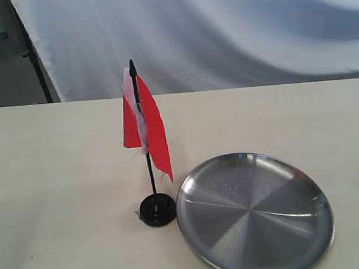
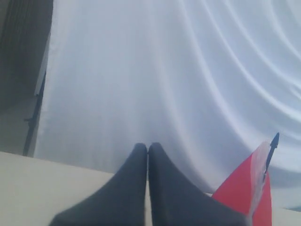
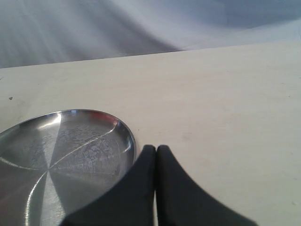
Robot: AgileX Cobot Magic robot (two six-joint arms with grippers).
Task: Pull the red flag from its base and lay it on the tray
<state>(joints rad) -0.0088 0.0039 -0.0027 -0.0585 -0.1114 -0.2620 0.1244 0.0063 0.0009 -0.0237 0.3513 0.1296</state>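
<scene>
The red flag point(image 1: 153, 127) stands upright on its thin black stick, planted in the small round black base point(image 1: 157, 209) on the table. Just right of the base lies the round steel tray point(image 1: 254, 213), with nothing on it. Neither gripper shows in the exterior view. In the left wrist view my left gripper point(image 2: 147, 147) is shut and holds nothing, with the red flag point(image 2: 244, 193) off to one side of it. In the right wrist view my right gripper point(image 3: 156, 149) is shut on nothing, close beside the tray's rim point(image 3: 128, 134).
The pale table point(image 1: 51, 185) stretches wide on all sides of the flag and tray. A white draped cloth point(image 1: 220, 29) hangs behind the table's far edge, and a dark stand leg point(image 1: 32, 53) shows at the back left.
</scene>
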